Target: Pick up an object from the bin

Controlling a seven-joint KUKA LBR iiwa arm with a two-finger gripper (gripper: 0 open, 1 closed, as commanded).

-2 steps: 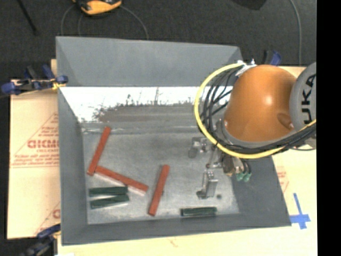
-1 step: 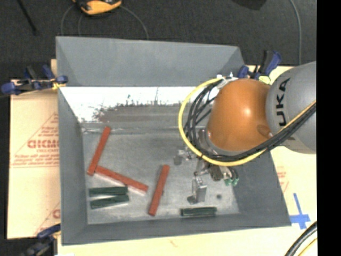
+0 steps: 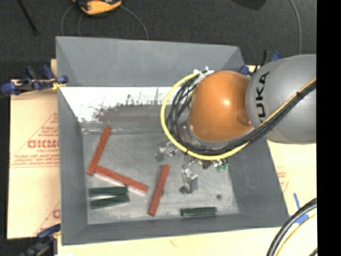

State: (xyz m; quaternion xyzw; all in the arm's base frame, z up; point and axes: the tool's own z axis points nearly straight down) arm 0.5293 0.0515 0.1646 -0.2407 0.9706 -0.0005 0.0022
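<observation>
My gripper (image 3: 176, 168) hangs under the arm's orange cover, right of the bin's middle. Two metal fingertips show, one (image 3: 163, 153) to the upper left and one (image 3: 187, 183) lower down, standing apart and open with only bare floor between them. A red stick (image 3: 159, 190) lies slanted just left of the lower fingertip, close to it but not between the fingers. A dark green stick (image 3: 198, 212) lies flat along the front wall, below the gripper.
On the left lie two more red sticks, one slanted (image 3: 99, 150) and one (image 3: 122, 179) across its lower end. Beneath them, two dark green sticks (image 3: 108, 196) lie side by side. The arm and its cables cover the bin's right rear.
</observation>
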